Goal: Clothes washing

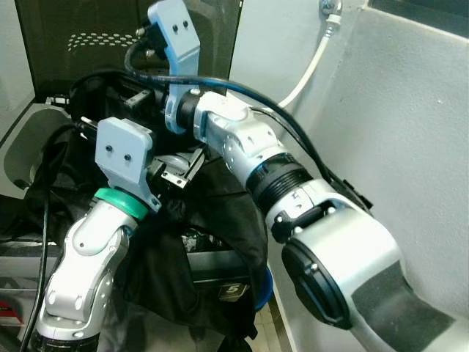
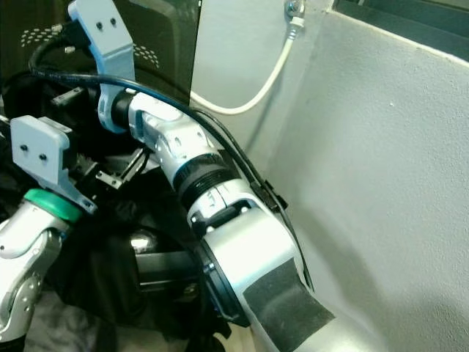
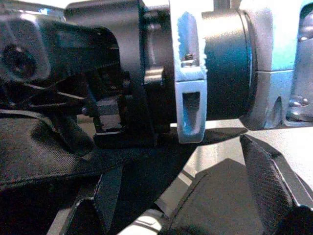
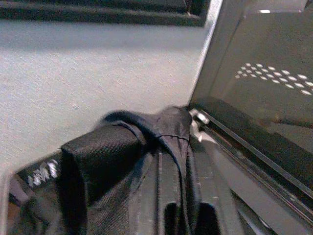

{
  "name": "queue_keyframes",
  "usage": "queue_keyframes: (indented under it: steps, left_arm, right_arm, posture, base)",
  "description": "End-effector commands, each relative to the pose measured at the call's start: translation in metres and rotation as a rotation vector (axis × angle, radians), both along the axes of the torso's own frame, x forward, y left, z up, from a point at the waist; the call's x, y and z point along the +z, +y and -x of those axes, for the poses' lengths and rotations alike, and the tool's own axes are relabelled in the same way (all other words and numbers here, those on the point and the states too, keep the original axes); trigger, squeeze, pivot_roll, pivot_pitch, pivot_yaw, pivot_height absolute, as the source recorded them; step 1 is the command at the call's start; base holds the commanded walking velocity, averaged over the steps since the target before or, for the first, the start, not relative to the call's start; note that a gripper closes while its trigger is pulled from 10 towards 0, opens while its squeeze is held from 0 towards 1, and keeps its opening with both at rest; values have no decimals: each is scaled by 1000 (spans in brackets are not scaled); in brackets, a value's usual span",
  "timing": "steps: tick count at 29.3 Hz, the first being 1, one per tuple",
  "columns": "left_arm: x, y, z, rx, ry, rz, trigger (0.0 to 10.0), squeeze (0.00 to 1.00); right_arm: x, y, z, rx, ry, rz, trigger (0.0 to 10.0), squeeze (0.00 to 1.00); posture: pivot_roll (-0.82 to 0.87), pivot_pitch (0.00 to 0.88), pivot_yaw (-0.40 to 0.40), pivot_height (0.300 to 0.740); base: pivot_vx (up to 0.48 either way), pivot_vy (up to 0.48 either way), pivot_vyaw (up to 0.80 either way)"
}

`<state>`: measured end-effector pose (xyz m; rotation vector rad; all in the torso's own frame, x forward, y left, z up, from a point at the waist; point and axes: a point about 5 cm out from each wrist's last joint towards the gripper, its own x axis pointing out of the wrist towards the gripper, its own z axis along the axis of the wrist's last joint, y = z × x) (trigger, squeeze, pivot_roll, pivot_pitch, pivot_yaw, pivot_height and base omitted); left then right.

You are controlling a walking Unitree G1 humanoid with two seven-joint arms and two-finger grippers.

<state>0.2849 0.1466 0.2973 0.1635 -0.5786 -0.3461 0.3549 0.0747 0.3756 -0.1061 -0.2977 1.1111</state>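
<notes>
You have both arms raised over the open washing machine (image 1: 22, 147) so the black garment (image 1: 212, 220) hangs above its opening, ready to drop in. Your right claw (image 4: 186, 215) is closed on a fold of it, the dark woven cloth bunched over its fingers beside the raised lid (image 4: 264, 73). Your left claw (image 3: 161, 210) sits against the same cloth; whether it grips, you cannot tell.

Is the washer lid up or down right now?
Up. The dark lid with its dotted pattern stands raised behind the black garment, which the right arm holds over the machine; the right wrist view shows its underside tilted back.
</notes>
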Motion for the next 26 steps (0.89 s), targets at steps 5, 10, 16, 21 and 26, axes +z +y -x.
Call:
queue_keyframes:
  steps: [5, 10, 16, 21, 26]
  left_arm:
    - [23, -4, 14, -31, -139, 1, 10000, 0]
    - [23, -4, 14, -30, -142, 0, 10000, 0]
    - [23, -5, 15, -34, -143, -19, 10000, 0]
    - [23, -6, 15, -39, -143, -24, 10000, 0]
    - [23, -6, 15, -40, -144, -25, 10000, 0]
  right_arm:
    - [-36, -6, -14, -119, 162, 54, 10000, 1000]
    - [-30, -10, -17, -155, 181, -1, 10000, 1000]
    - [16, -63, -39, -537, 262, -483, 10000, 0]
    - [9, -82, -48, -697, 237, -444, 10000, 0]
    - [1, -86, -51, -724, 249, -417, 10000, 0]
  posture:
    - [67, 18, -104, 740]
    - [67, 19, -105, 740]
    - [67, 20, -103, 740]
    - [75, 20, -104, 740]
    - [76, 21, -104, 740]
  base:
    - [0, 0, 0]
    - [0, 0, 0]
    - [0, 0, 0]
    - [0, 0, 0]
    - [0, 0, 0]
